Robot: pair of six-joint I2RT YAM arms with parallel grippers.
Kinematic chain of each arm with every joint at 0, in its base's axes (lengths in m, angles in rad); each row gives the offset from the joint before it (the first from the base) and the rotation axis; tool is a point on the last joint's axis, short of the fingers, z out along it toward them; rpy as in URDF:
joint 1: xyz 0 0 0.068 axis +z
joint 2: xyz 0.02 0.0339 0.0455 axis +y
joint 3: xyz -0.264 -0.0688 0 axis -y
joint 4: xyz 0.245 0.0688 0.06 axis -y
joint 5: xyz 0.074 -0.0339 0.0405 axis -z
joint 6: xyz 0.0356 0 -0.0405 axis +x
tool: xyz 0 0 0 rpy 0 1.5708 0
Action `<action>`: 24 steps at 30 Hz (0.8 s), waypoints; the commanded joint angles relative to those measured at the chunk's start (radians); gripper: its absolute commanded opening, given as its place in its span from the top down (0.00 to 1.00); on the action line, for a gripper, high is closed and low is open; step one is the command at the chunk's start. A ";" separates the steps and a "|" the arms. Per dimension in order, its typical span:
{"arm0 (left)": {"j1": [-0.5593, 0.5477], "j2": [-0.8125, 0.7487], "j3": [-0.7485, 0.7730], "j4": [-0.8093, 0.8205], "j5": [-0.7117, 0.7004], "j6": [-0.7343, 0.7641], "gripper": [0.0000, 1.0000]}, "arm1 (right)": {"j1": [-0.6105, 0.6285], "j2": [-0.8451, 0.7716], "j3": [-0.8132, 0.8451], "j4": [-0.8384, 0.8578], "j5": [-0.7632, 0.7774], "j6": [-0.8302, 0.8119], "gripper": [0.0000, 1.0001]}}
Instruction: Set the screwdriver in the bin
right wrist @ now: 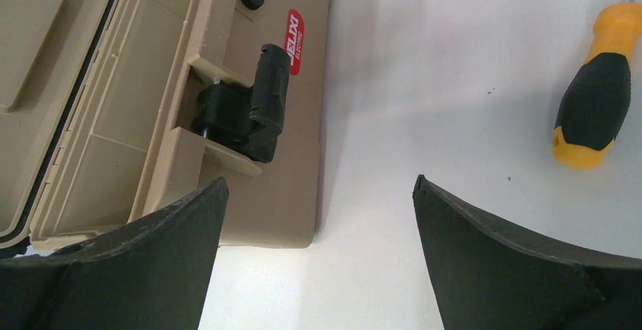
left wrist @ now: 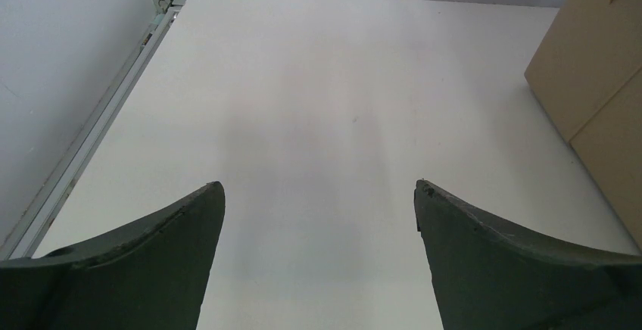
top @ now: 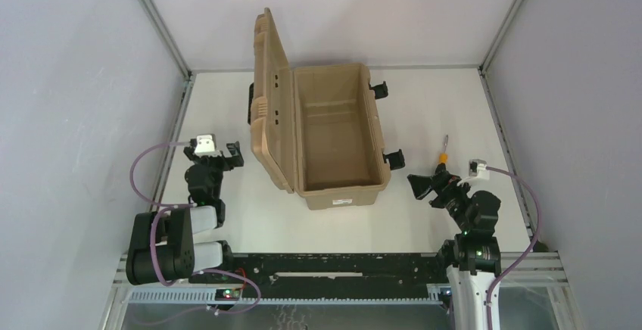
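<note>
The screwdriver (top: 443,157) lies on the white table right of the bin, with its orange-and-black handle near me and its thin shaft pointing away. In the right wrist view its handle (right wrist: 594,103) is at the upper right. The tan bin (top: 337,137) stands open in the middle, its ribbed lid (top: 271,95) tilted up on the left. My right gripper (top: 425,190) is open and empty, just short of the handle and beside the bin's front right corner (right wrist: 250,209); it also shows in the right wrist view (right wrist: 319,186). My left gripper (top: 231,156) is open and empty left of the bin, over bare table (left wrist: 318,186).
Black latches (top: 394,157) stick out from the bin's right side; one shows close up (right wrist: 253,107) beside a red label (right wrist: 293,31). A tan corner of the bin (left wrist: 598,80) is at the right of the left wrist view. Metal frame rails (top: 503,141) edge the table.
</note>
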 commanded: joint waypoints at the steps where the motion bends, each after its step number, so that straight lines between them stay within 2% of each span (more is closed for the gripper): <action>1: -0.005 -0.011 0.019 0.028 -0.008 0.021 0.00 | -0.004 0.017 0.049 -0.013 0.014 0.014 0.00; 10: -0.005 -0.012 0.020 0.028 -0.008 0.021 0.00 | -0.004 0.138 0.273 0.063 0.026 0.099 0.00; 15: -0.004 -0.012 0.020 0.029 -0.008 0.021 0.00 | -0.004 0.287 0.460 0.095 0.003 0.012 0.00; 17: -0.006 -0.011 0.021 0.029 -0.007 0.021 0.00 | -0.004 0.414 0.599 0.021 0.032 -0.050 0.01; 19: -0.005 -0.011 0.020 0.028 -0.008 0.021 0.00 | -0.004 0.579 0.772 -0.155 0.083 -0.123 0.06; 24: -0.005 -0.012 0.021 0.029 -0.008 0.020 0.00 | -0.004 1.000 1.117 -0.476 0.322 -0.223 0.16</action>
